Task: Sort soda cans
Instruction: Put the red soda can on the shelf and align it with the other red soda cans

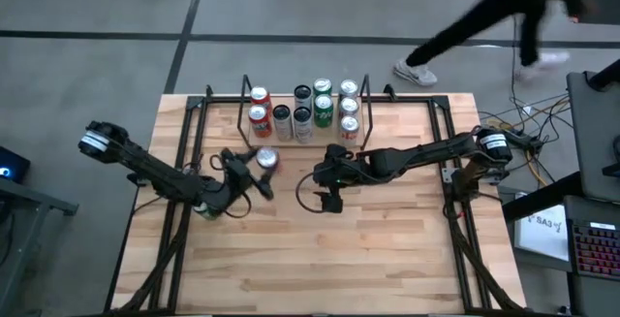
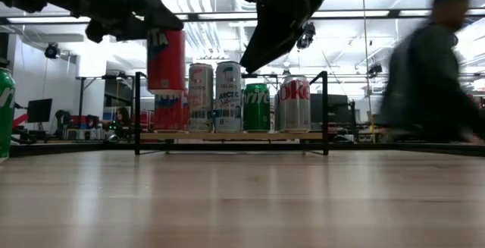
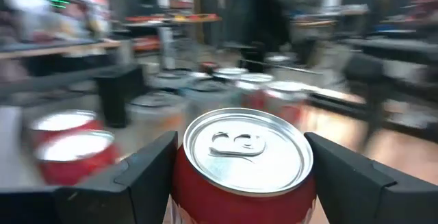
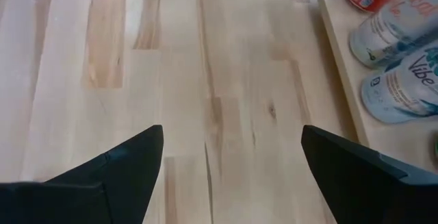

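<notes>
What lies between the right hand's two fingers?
Nothing but bare wooden table: the right wrist view shows the open right hand empty, with the soda cans off to one side.

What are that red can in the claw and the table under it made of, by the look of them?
The red cylindrical can held in the left gripper looks like thin metal: its silver top is bright and brushed, with a pull tab, and the body seems painted glossy red. The pale table top looks like wood: jointed light planks with visible grain and small knots, in a smooth, slightly satin finish.
</notes>
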